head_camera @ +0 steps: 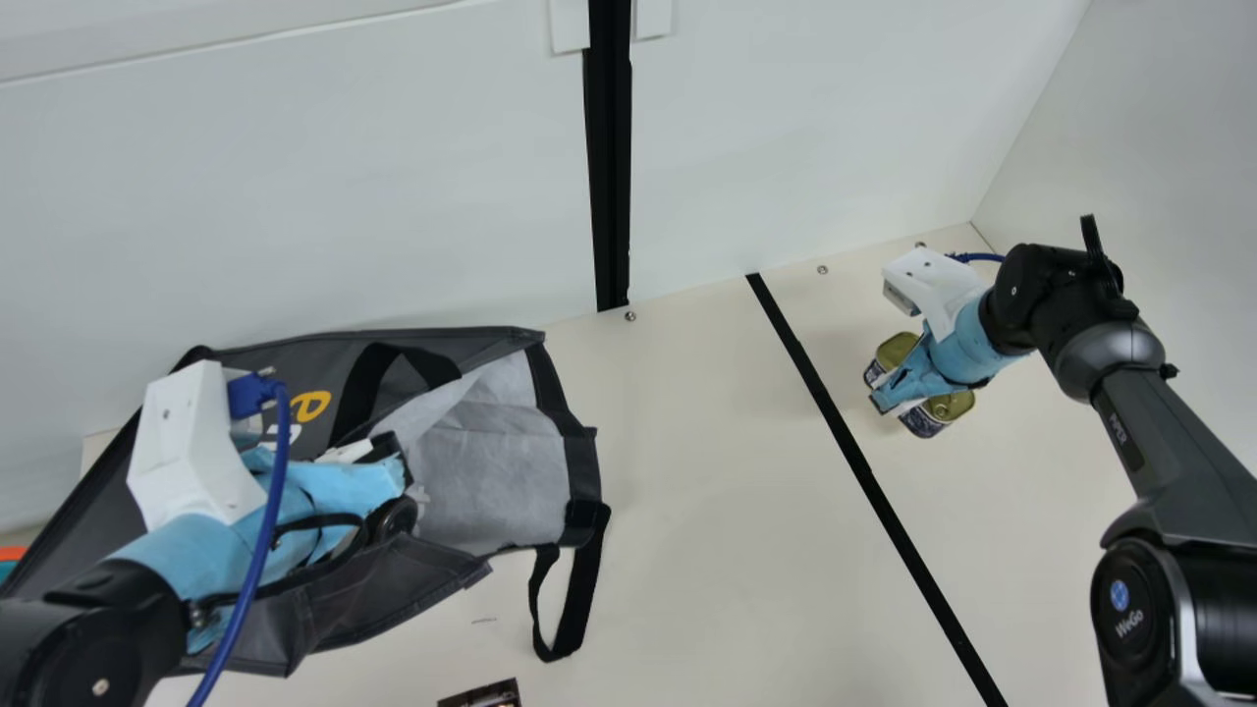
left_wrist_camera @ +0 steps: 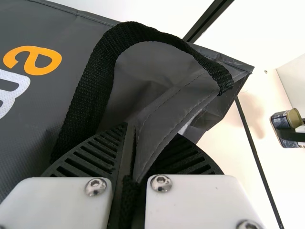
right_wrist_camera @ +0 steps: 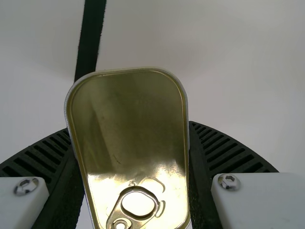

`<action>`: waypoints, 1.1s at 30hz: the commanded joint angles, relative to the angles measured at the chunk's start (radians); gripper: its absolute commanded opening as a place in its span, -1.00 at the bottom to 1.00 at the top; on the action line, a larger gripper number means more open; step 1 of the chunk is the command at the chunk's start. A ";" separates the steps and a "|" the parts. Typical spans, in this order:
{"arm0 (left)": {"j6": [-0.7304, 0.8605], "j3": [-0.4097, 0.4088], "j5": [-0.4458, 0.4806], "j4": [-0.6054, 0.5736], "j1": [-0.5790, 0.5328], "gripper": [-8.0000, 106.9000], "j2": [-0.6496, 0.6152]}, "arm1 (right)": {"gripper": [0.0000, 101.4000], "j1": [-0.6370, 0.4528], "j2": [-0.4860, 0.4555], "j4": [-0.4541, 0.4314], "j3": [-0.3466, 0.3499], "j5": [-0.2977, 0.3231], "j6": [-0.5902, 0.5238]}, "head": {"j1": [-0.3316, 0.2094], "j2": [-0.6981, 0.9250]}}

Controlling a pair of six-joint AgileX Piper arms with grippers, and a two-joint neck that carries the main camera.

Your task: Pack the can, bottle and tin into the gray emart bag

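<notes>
The left gripper (left_wrist_camera: 140, 152) pinched an edge of the gray emart bag (head_camera: 344, 604). The right gripper (head_camera: 886, 398) was clamped around the tin (right_wrist_camera: 128, 109), well apart from the bag. Packing the tin seemed the step; next, it needed carrying inside.

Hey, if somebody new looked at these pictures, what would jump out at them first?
Probably the big gray emart bag at the main view's left, its pale lining showing, with the left claw gripping a fold of its cloth. Next, the gold-lidded tin between the fingers of the right claw, off to the main view's right, beyond the black strip across the table.
</notes>
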 commanded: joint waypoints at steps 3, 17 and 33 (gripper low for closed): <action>0.000 0.000 0.000 0.000 0.000 -0.68 0.000 | -1.00 0.013 -0.027 -0.001 0.017 -0.004 -0.006 | -0.023 -0.001; 0.000 0.000 0.000 0.000 0.000 -0.68 0.000 | -1.00 0.075 -0.116 0.005 0.066 0.005 -0.011 | -0.023 -0.001; 0.000 0.000 0.000 0.000 0.000 -0.68 0.000 | -1.00 0.160 -0.226 0.007 0.152 0.011 -0.013 | -0.023 -0.001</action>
